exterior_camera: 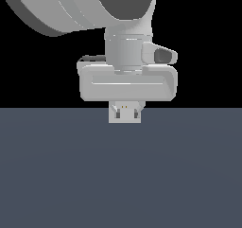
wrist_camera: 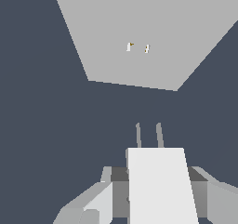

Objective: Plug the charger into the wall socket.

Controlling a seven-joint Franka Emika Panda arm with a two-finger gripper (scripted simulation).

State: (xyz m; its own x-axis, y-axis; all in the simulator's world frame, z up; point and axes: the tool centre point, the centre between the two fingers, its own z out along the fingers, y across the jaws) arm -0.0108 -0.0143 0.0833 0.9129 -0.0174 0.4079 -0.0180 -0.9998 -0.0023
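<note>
In the wrist view the gripper (wrist_camera: 160, 190) is clamped on the charger (wrist_camera: 160, 186), a finger (wrist_camera: 93, 204) pressed to each side. Two thin prongs (wrist_camera: 148, 135) jut from its front end, above the dark floor (wrist_camera: 46, 125). Beyond, apart from the prongs, stands the socket (wrist_camera: 139, 32), its two small holes (wrist_camera: 137, 47) roughly in line with them.

One charger (wrist_camera: 160, 183), one wall socket (wrist_camera: 144, 37), one gripper (wrist_camera: 158, 190)

The Panda arm hangs low over the surface, wrist vertical and broad hand level, its gripper (wrist_camera: 160, 190) pointing downward with both fingers (wrist_camera: 88, 209) clamped flat against the charger (wrist_camera: 160, 181).
</note>
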